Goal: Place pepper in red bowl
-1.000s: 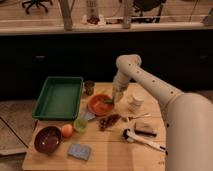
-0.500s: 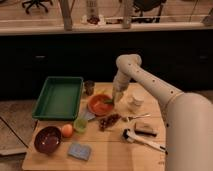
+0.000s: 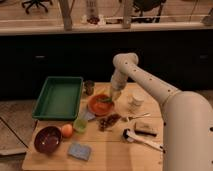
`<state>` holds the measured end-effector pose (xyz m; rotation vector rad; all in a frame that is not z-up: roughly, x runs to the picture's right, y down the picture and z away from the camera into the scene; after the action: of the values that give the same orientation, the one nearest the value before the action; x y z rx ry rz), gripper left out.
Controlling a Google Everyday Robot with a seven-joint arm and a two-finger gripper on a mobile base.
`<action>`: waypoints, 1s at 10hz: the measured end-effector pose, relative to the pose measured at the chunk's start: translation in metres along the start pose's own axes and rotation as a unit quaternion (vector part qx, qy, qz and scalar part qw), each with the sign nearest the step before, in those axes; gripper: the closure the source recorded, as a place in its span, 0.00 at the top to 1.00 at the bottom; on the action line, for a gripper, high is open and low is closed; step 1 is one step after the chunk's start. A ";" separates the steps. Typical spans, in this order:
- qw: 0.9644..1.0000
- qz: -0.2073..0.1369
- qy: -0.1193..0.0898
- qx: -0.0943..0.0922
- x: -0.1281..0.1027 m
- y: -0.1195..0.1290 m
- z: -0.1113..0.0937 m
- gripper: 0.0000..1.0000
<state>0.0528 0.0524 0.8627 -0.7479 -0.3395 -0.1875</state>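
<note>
The hand (image 3: 114,96) hangs right over the far edge of the red bowl (image 3: 99,106), so the pepper (image 3: 105,100) can land inside. The pepper looks to be in the bowl, just under the hand. I cannot tell if the hand grips it. The wooden worktop (image 3: 107,155) stands before a dark counter.

Mid-frame on the table (image 3: 107,152), the gripper (image 3: 113,97) hangs over the red bowl (image 3: 98,105), with the pepper (image 3: 105,100) in the bowl. The tray (image 3: 59,96) lies left of it. The maroon bowl (image 3: 47,139) sits lower left, beside the orange (image 3: 67,130) and the cup (image 3: 80,125).
</note>
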 end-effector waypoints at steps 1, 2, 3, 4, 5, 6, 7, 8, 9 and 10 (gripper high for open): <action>1.000 -0.006 0.000 -0.001 -0.004 -0.001 0.000 0.80; 1.000 -0.011 0.000 -0.002 -0.007 -0.002 0.000 0.80; 1.000 -0.015 0.000 -0.002 -0.009 -0.003 -0.001 0.80; 1.000 -0.019 0.001 -0.003 -0.012 -0.004 -0.001 0.80; 1.000 -0.022 0.001 -0.003 -0.014 -0.005 -0.002 0.80; 1.000 -0.024 0.000 -0.004 -0.016 -0.005 -0.002 0.80; 1.000 -0.025 -0.001 -0.004 -0.016 -0.005 -0.002 0.80; 1.000 -0.026 -0.002 -0.003 -0.016 -0.005 -0.002 0.80; 1.000 -0.025 -0.005 -0.003 -0.014 -0.004 -0.002 0.80; 1.000 -0.025 -0.008 -0.003 -0.013 -0.004 -0.001 0.80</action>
<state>0.0400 0.0497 0.8595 -0.7485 -0.3732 -0.2292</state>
